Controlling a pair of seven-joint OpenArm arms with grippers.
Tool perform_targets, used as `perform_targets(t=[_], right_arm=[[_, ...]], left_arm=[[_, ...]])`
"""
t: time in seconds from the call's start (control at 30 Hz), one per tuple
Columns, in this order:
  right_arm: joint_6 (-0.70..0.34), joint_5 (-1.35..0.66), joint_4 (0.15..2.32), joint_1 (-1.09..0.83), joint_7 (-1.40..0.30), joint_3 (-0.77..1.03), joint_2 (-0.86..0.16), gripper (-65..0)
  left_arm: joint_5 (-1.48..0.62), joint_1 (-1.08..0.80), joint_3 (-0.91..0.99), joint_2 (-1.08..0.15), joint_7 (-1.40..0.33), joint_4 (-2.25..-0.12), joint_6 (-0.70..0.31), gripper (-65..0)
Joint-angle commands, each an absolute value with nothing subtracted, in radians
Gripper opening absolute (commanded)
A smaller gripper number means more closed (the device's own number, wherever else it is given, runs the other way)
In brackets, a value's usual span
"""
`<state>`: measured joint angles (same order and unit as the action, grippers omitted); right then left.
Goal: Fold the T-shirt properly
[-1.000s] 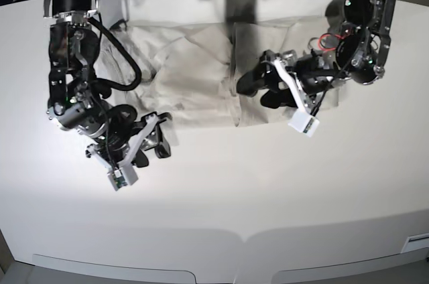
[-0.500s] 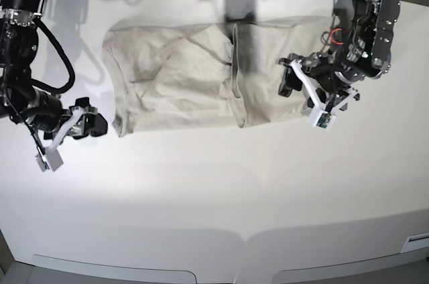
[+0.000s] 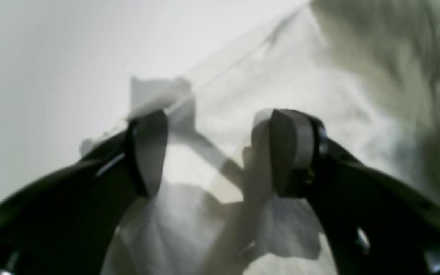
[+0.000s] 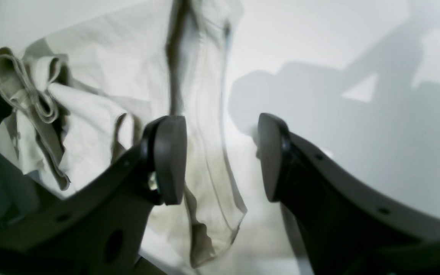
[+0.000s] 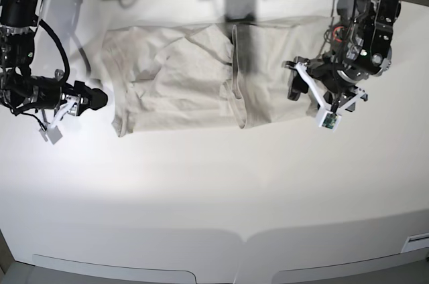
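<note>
T-shirt lies spread on the tabletop, partly folded: a layer doubled over near mid-cloth, w/ a raised crease running top to bottom there.

Left gripper sits at the shirt's edge on the base view's right. Wrist view: fingers spread apart w/ a clear gap, nothing pinched btwn them; pale fabric fills the space beyond and under the tips, bare table off past the one fingertip. View is blurred, so can't tell if the tips touch the cloth.

Right gripper is beside the opposite shirt edge, near the lower corner, on bare table in the base view. Wrist view: fingers parted, released, gripping nothing. One pad lies over the shirt's hem; the other is over bare table w/ arm shadows. Bunched folds of a sleeve or hem sit off to the side past the first finger. Contact w/ cloth not clear.

No containers in view.
</note>
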<state>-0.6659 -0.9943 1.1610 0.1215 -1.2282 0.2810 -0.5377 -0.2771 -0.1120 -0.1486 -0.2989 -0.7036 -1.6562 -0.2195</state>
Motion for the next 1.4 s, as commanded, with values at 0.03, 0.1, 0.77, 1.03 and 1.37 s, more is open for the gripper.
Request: perform_targets(t=[0.03, 0.1, 0.77, 1.03, 1.37], right_arm=[[-0.684, -1.007, 1.144, 0.138, -1.221, 0.287, -0.559, -34.6], [-0.696, -1.007, 1.127, 0.138, -1.221, 0.288, -0.557, -34.6], [-0.698, -1.008, 1.070, 0.136, -1.221, 0.070, -0.515, -34.6], [-0.698, -1.014, 1.070, 0.136, -1.222, 0.056, -0.438, -34.6], [-0.698, -0.995, 1.070, 0.136, -1.105, 0.056, -0.431, -65.0]], left_arm=[[-0.281, -0.097, -0.143, -0.305, -0.679, -1.676, -0.220, -23.8], [-0.281, -0.097, -0.143, -0.305, -0.680, -1.676, -0.220, -23.8], [-0.281, -0.097, -0.143, -0.305, -0.679, -1.676, -0.220, -23.8], [-0.280, -0.097, -0.143, -0.305, -0.679, -1.676, -0.220, -23.8], [-0.280, -0.097, -0.143, -0.305, -0.681, -1.676, -0.220, -23.8]])
